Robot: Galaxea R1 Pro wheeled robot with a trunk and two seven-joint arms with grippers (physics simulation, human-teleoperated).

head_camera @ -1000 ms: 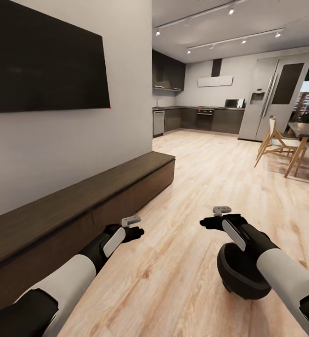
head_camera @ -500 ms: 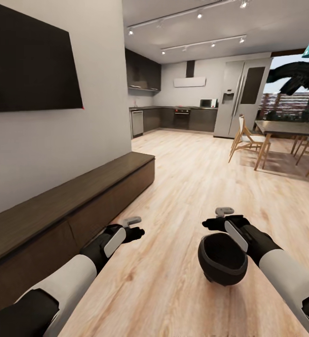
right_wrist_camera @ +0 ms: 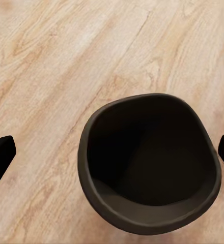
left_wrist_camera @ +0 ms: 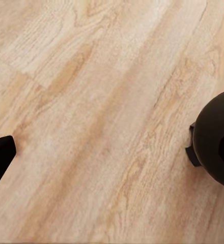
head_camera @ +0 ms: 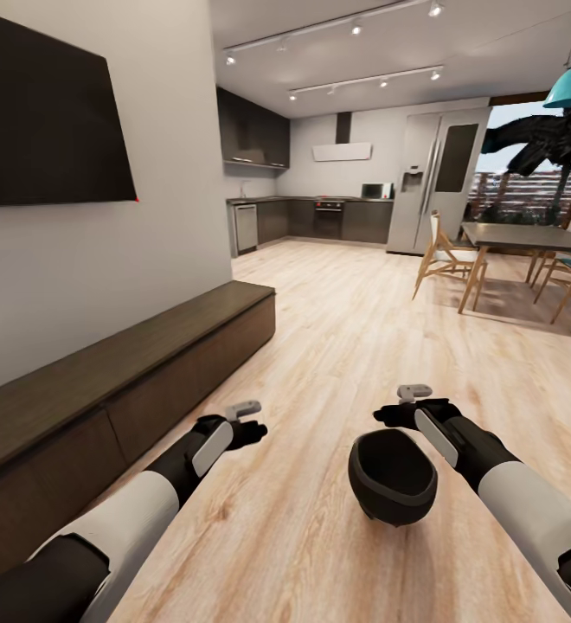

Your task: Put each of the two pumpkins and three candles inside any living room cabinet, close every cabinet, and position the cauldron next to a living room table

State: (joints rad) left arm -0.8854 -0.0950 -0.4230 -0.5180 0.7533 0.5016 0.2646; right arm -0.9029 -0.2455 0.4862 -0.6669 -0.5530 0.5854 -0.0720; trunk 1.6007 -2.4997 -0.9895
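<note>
The black cauldron (head_camera: pixel 392 476) stands on the wood floor, mouth up, just below and inboard of my right forearm. My right gripper (head_camera: pixel 388 414) hangs open above its far rim. The right wrist view looks straight down into the cauldron (right_wrist_camera: pixel 148 162), with the right gripper (right_wrist_camera: pixel 112 152) spread wide on either side of it. My left gripper (head_camera: pixel 253 429) is open over bare floor to the cauldron's left. In the left wrist view the left gripper (left_wrist_camera: pixel 112 152) has the cauldron's side (left_wrist_camera: pixel 216 145) at one edge. The long dark cabinet (head_camera: pixel 147 381) runs along the left wall, its fronts shut.
A black TV (head_camera: pixel 43 130) hangs on the wall above the cabinet. A dining table (head_camera: pixel 528 238) with wooden chairs (head_camera: pixel 445 260) stands at the back right. The kitchen cupboards (head_camera: pixel 320 221) and fridge (head_camera: pixel 428 182) lie far ahead across open wood floor.
The head view has swung to the right, so the cabinet and TV slid left. The cauldron now shows left of my right forearm instead of under it. Both arms keep their pose.
</note>
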